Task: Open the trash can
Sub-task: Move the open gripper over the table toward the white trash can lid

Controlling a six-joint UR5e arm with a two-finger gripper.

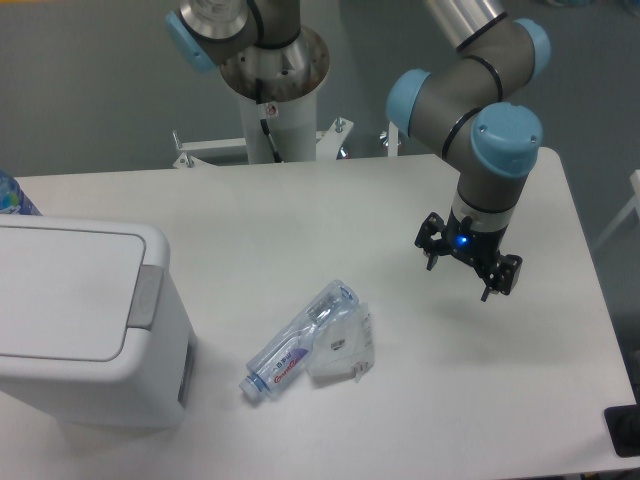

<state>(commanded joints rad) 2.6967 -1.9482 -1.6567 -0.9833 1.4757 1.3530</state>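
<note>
Bin [75, 320] sits at the table's [300, 210] left edge, lid flat and closed, its grey tab [148, 297] on the rim facing the middle of the table. Well apart, over the right side, the gripper [468, 268] hangs with its fingers spread and nothing between them. Between the two lies a crushed bottle [300, 340], with a clear crumpled piece [343, 348] touching it. The tab is a small target: a press landing on the lid or the rounded corner would likely slide off and leave the lid shut. A low sweep across could catch the bottle and push it against the bin. Pressing off-centre or sideways might shove the light bin rather than trip the latch.
</note>
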